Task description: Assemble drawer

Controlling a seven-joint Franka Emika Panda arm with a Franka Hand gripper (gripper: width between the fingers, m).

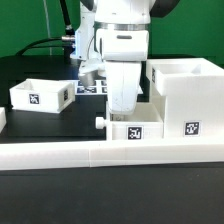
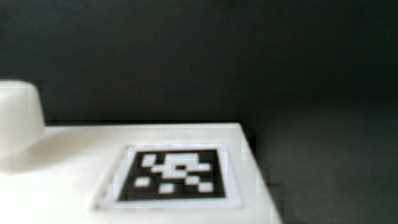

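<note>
White rail: long low white border rail (image 1: 60, 152) lies along the near edge of the black table (image 1: 40, 125).
Near tray: small shallow white plastic tray (image 1: 135, 131), tag on its front face and a round knob (image 1: 100, 122) toward the exterior view's left. It sits right behind the rail.
Gripper: white two-finger gripper (image 1: 122, 106) stands upright over the near tray, tips down at its rim. Whether the jaws grasp it cannot be told, as the gripper's own body hides them. The wrist view gives only a tagged white surface (image 2: 178, 175) and dark table.
Housing: large cube-like white plastic housing (image 1: 185, 95) just beside the near tray, at the exterior view's right. Its open side is not clear.
Far tray: second small white knobbed tray (image 1: 40, 95), well apart at the exterior view's left.
Marker board: thin flat white marker board (image 1: 90, 88) behind the arm.
Step, judged: taking the near tray for the housing.
Doing it well: pinch one wall squarely, keep the tray level with the knob trailing, and feed it straight without tilting.
</note>
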